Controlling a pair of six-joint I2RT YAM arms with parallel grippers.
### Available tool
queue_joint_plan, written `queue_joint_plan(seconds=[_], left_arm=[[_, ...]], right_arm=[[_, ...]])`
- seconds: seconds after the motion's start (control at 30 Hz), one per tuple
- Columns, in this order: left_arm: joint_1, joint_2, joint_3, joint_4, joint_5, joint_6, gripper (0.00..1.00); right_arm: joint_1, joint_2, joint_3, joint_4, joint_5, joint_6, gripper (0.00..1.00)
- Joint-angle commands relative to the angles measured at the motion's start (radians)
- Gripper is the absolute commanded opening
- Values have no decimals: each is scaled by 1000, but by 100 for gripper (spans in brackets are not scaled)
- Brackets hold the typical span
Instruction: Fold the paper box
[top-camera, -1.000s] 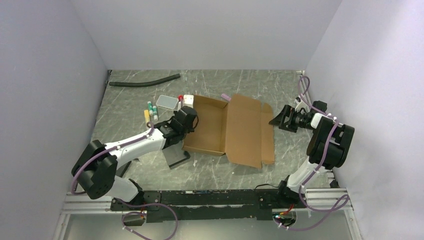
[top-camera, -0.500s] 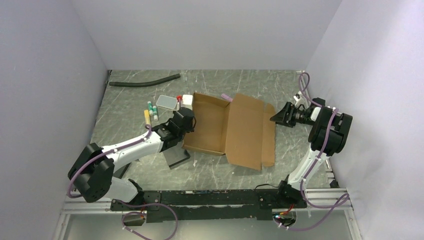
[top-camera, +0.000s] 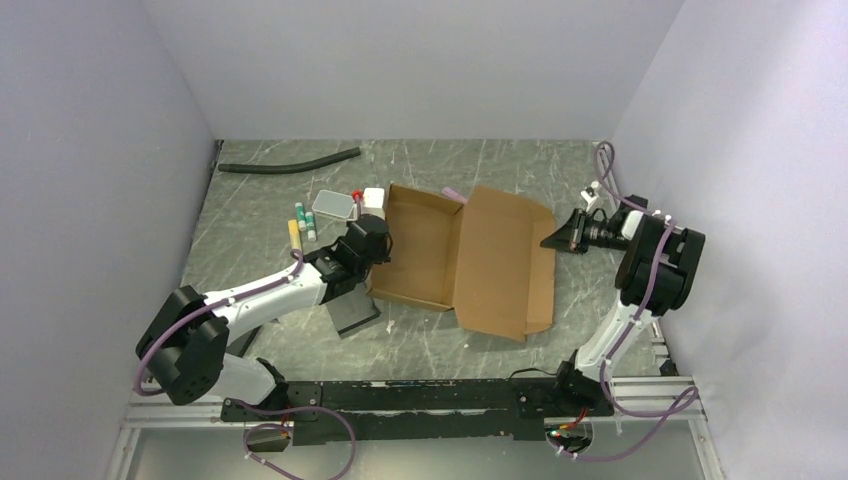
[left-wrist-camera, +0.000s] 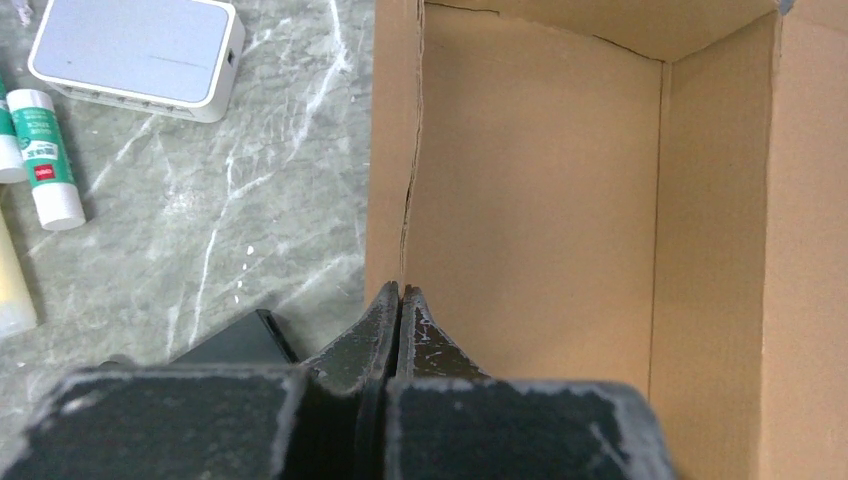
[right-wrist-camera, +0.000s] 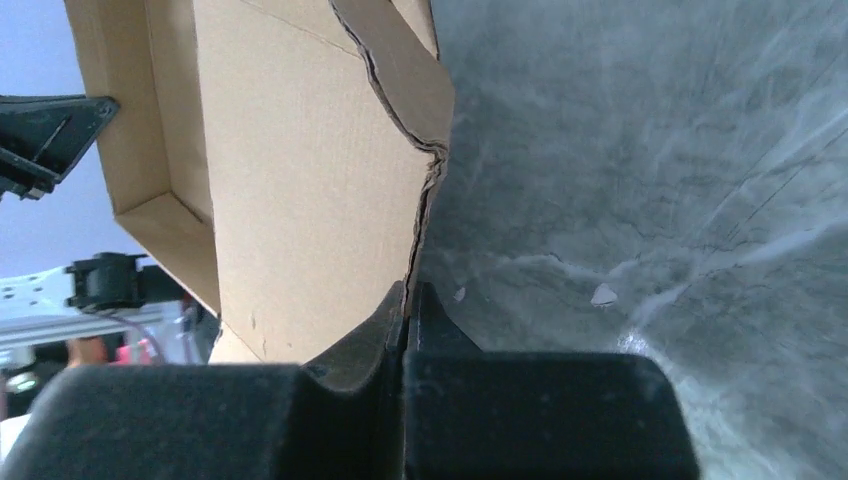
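- The top external camera looks down from high up at the near side, taking in the whole table (top-camera: 440, 345) from afar.
- The left wrist camera peers past the left gripper (left-wrist-camera: 400, 300), close against the left wall of the paper box (left-wrist-camera: 540, 200).
- The right wrist camera, rolled sideways, sits close behind the right gripper (right-wrist-camera: 407, 300) at the box's opposite edge.
- All three views share the box.

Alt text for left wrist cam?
The left end effector, shut, pinches the left wall of the paper box, whose brown inside fills the right of the frame. Left of it on the marbled table lie a flat white device, a glue stick and the corner of a black slab.
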Motion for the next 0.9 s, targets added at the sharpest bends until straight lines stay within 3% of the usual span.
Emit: queue_joint_plan(seconds=[0.0,0.17,0.47,0.87], left_arm=[[2,6,35,52,36,-54,0],[-4,61,62,81,134,-113,0],[-79,186,97,182,224,-202,0],[-145,248,49,296,347,-258,1]], right_arm=[[-3,-224,49,-10,61,-63,0],[8,-361,133,-103,231,-111,0],[102,-362,472,-405,526,-280,0],[469,-418,659,-428,999,-372,0]])
